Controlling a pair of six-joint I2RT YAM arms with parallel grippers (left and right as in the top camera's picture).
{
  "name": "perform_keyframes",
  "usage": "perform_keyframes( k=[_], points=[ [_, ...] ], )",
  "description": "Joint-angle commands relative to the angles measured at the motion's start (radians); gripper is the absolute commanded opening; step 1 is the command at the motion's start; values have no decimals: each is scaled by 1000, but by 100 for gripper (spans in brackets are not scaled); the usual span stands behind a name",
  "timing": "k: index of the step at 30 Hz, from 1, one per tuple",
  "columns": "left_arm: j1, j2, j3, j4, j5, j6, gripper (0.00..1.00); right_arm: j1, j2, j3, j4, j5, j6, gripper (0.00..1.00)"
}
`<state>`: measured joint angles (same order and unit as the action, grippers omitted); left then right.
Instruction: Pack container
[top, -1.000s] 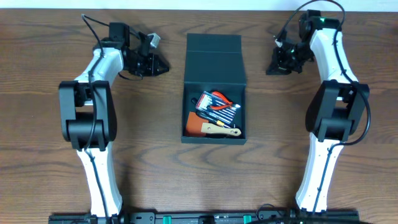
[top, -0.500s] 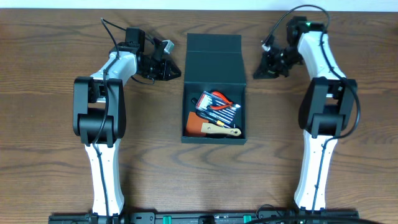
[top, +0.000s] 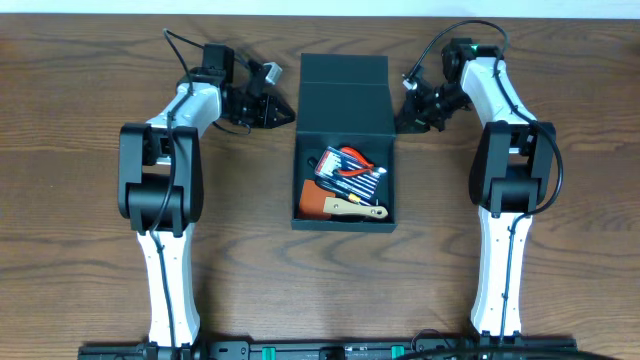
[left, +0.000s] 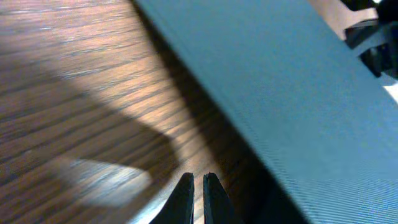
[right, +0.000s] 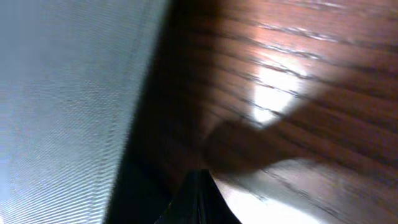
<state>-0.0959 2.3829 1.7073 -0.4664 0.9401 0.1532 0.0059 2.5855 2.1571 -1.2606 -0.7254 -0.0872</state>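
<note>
The dark teal container (top: 309, 140) stands open at the table's middle, its flap lid (top: 344, 85) laid back flat. Inside lie red-handled pliers (top: 350, 162), a white-striped tool card and a wood-handled scraper (top: 352, 208). My left gripper (top: 289, 115) is shut and empty, its tip just left of the lid's edge. In the left wrist view its fingers (left: 197, 180) hover over wood beside the lid (left: 292, 81). My right gripper (top: 400, 125) is shut and empty, just right of the lid. The right wrist view shows its fingers (right: 200, 177) beside the lid (right: 62, 93).
The wooden table (top: 90, 250) carries nothing else in view. Both arms reach in from the front, their elbows at left and right of the container. The table's far edge runs close behind the lid.
My right gripper has moved left toward the lid's right edge. My left gripper moved right toward the lid's left edge, then held nearly still.
</note>
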Motion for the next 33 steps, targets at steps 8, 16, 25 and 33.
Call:
perform_keyframes(
  k=[8,16,25,33],
  points=[
    [-16,23,22,0,74,-12,5,1,9,-2,18,-158,-48,1],
    [-16,23,113,-56,74,-27,6,-13,8,3,19,-257,-85,1],
    [-16,22,179,-117,74,-27,6,-48,8,58,-4,-327,-95,1],
    [-16,22,232,-178,74,-16,6,-61,8,232,-140,-326,-148,1]
  ],
)
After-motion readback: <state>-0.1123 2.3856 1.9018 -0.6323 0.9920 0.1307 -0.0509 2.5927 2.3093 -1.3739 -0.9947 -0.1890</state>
